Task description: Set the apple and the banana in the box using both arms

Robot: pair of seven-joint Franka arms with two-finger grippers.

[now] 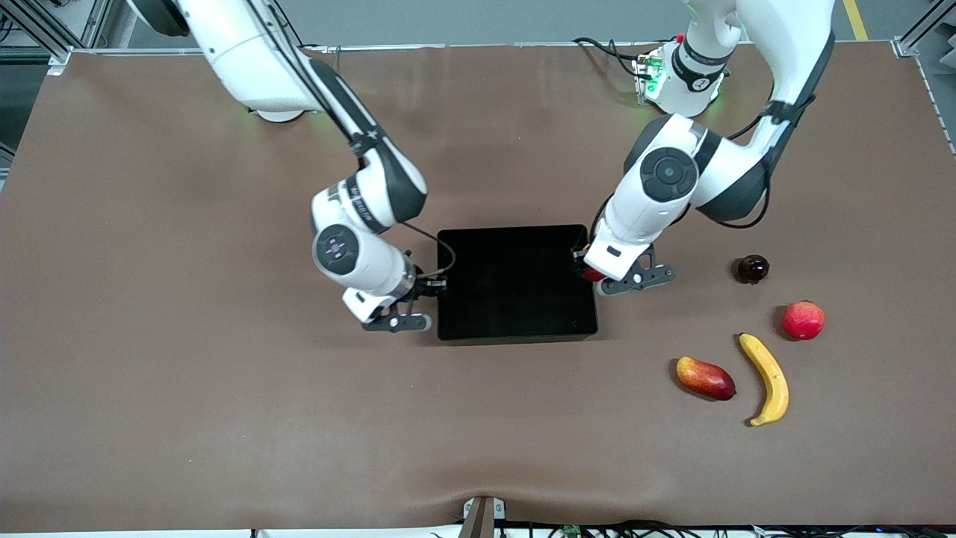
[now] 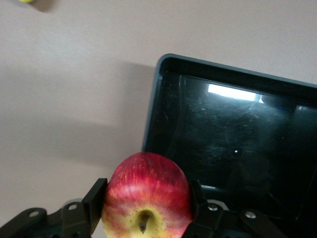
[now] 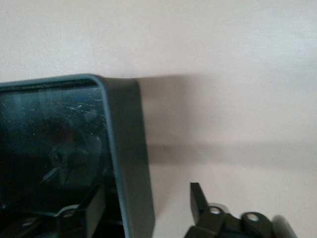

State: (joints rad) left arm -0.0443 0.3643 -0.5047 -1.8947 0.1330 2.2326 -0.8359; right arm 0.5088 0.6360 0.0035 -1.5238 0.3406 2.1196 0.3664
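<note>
1. Nearest my front camera I see the banana [image 1: 766, 378] on bare table toward the left arm's end, beside a mango [image 1: 705, 377]; wide open mat runs from them to the table's edge.
2. Farther up sit a red-pink fruit [image 1: 803, 320] and a dark round fruit [image 1: 753, 268], well apart from the box [image 1: 478, 329].
3. The right gripper [image 1: 418, 305] straddles the box's wall at the right arm's end, jaws open and empty: one finger [image 3: 84, 210] inside the rim, the other outside.
4. The left gripper [image 1: 601, 278] grips the apple [image 2: 146, 197] over the box's edge at the left arm's end.
</note>
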